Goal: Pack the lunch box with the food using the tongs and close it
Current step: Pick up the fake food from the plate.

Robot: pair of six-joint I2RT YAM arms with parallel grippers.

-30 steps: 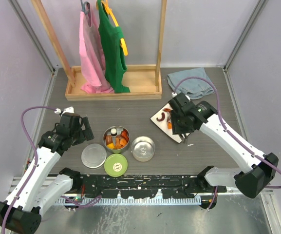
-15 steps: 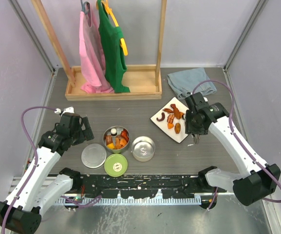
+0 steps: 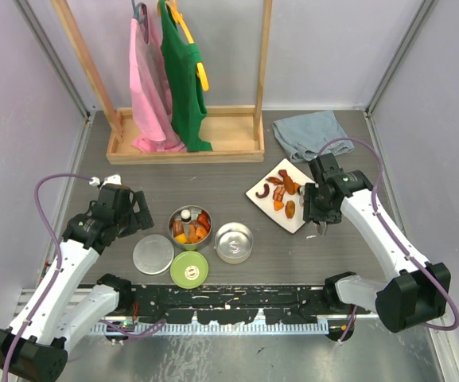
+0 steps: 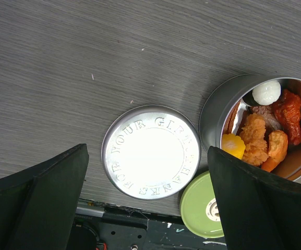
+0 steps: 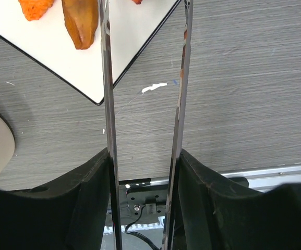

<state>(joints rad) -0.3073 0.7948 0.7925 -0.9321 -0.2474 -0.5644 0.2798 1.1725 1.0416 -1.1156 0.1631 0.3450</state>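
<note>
Holding the tongs point(image 5: 107, 78) in the right pincer point(image 5: 145, 153), clamped from outside on both thin arms toward the joined end, with the tips out of sight past the top of the wrist view. Hanging at the near corner of the plate point(image 5: 134, 31), one arm over the white edge, the other over bare table point(image 5: 244, 78). Probably light, stiff lengthwise yet springy across, and slick: polished steel on smooth pads, so apt to twist or slide under an uneven squeeze. Best gripped square across both arms, closing gently to pinch and easing off to release. Lying on the plate, food point(image 5: 82, 21) in orange and brown chunks: likely soft, greasy, easy to crush or drop, so better pinched across the middle with modest pressure. Hovering with the left pincer point(image 4: 147, 151) spread wide above the steel lid point(image 4: 150, 130), touching nothing. Just beside that lid, a tin point(image 4: 213, 120) already loaded with more chunks, and a green lid point(image 4: 205, 205) near both. Judging both lids thin, flat and low against the table: hard to get under, best taken by the rim. Between the loaded tin and the plate, a second tin point(image 3: 234, 242), contents impossible to tell.
</note>
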